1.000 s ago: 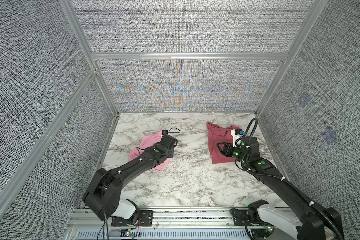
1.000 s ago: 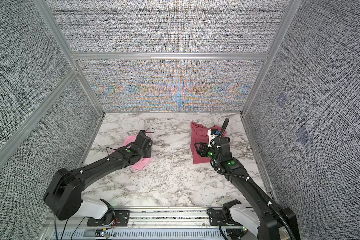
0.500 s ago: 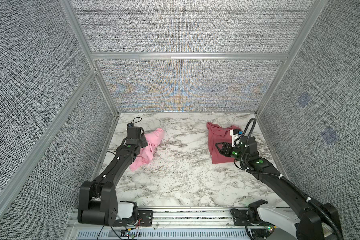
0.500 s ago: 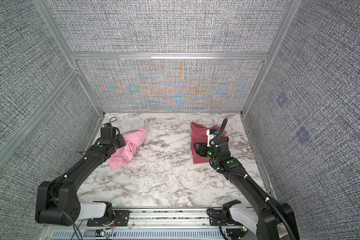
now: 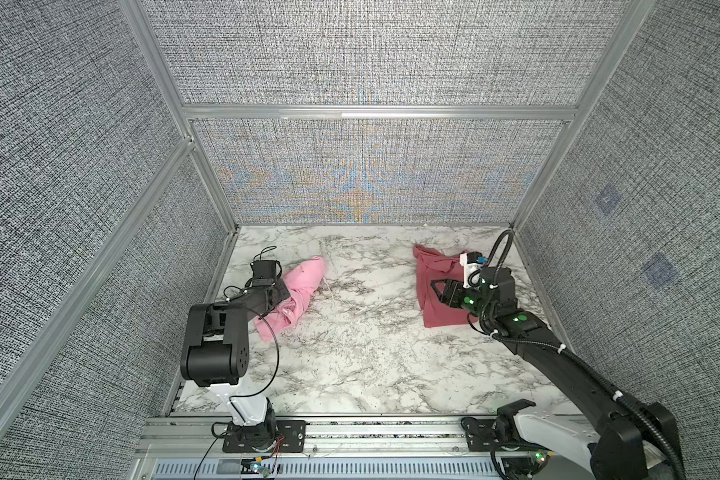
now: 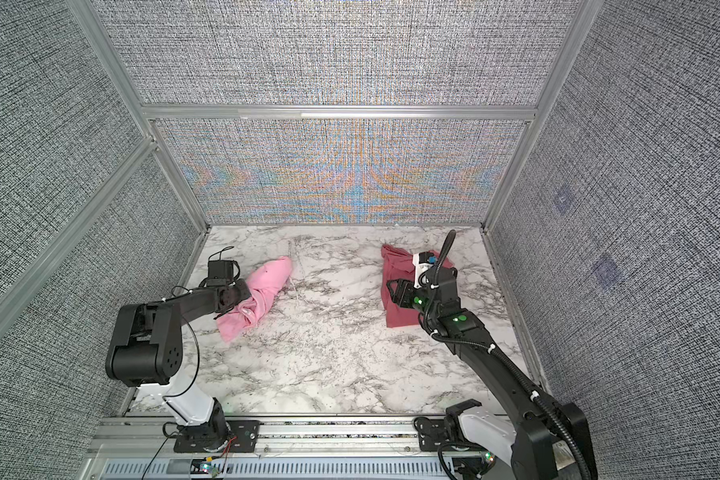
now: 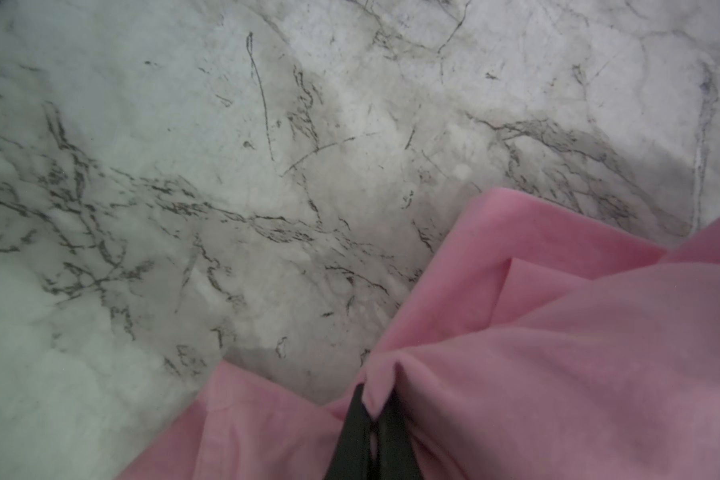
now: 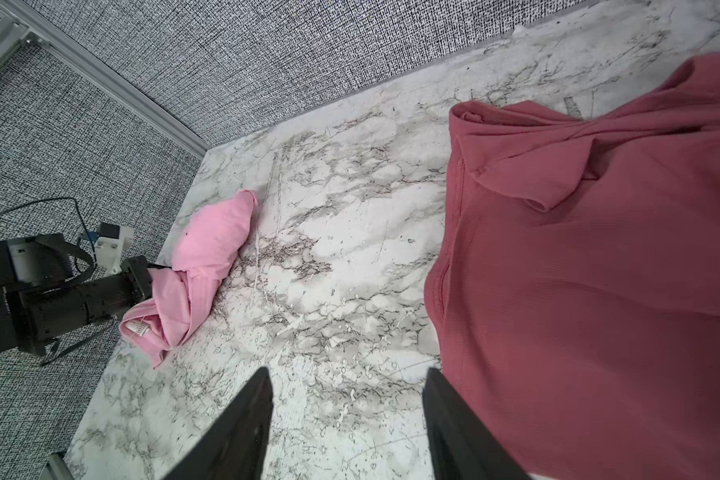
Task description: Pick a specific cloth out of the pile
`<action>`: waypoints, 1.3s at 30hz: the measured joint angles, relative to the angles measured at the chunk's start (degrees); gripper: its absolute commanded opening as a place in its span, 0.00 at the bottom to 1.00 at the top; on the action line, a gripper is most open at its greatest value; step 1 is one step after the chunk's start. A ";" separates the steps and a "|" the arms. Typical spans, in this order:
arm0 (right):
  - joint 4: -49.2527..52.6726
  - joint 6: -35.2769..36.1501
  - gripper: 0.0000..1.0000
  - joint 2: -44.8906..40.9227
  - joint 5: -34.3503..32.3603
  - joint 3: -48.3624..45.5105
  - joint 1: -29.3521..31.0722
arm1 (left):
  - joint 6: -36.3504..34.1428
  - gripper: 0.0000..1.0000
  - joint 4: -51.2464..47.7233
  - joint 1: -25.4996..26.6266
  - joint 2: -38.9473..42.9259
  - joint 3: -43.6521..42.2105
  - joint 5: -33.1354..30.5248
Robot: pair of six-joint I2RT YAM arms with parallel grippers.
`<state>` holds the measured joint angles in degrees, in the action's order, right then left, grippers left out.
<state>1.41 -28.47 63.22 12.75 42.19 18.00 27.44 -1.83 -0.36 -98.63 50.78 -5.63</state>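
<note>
Left gripper [image 7: 373, 401], pinching the bright pink soft fabric cloth [image 7: 558, 353], should lift slowly; right gripper [image 8: 346, 374] stands part-open, empty.

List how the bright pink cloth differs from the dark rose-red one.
The pink cloth is bunched into a twisted roll; the rose-red cloth lies spread flatter. The pink cloth is pinched in the shut left claw; the rose-red cloth is ungripped, the right claw open by it. Both lie on the marble table.

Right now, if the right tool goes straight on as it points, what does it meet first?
The open right tool would probably meet bare marble table, beside the rose-red cloth; depth is unclear.
</note>
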 measured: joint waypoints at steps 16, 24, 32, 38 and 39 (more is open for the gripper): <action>0.02 0.55 0.60 0.46 0.76 -0.44 0.00 | -3.19 0.45 -9.73 10.84 31.67 -3.34 -3.15; -0.76 -0.13 0.60 -1.11 0.98 -2.62 0.00 | -3.26 0.43 -7.50 16.09 29.14 -9.81 0.98; -0.74 -0.31 0.60 -1.62 0.90 -2.40 0.00 | -0.85 0.43 -3.37 13.94 15.58 -7.26 -1.95; -0.70 -0.28 0.60 0.28 -0.11 -0.96 0.00 | -0.87 0.43 2.21 5.49 6.62 -4.57 -0.15; -0.70 -0.26 0.59 0.50 -0.33 -0.79 0.00 | -0.92 0.43 2.62 4.31 5.22 -3.72 -0.13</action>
<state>0.71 -28.73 63.72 12.43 41.41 18.00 26.52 0.80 3.95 -93.41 47.07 -5.76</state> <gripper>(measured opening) 0.596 0.430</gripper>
